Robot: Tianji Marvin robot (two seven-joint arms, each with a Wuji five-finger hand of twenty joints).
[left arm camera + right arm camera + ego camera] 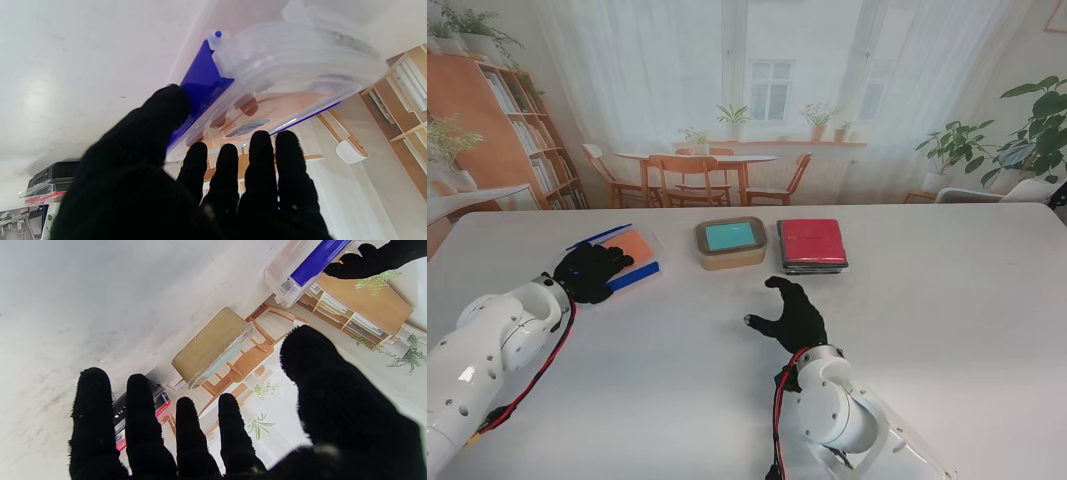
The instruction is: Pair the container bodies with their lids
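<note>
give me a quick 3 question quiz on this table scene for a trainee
1. True or false: the left hand is on the clear container with blue clips.
2. Which container lies nearest the right edge of the table? A) the tan container with the teal lid B) the red-lidded container C) the clear one with blue clips
3. Fill in: the right hand holds ____.

Key: 1 true; 2 B; 3 nothing, its fingers are spread above the table.
</note>
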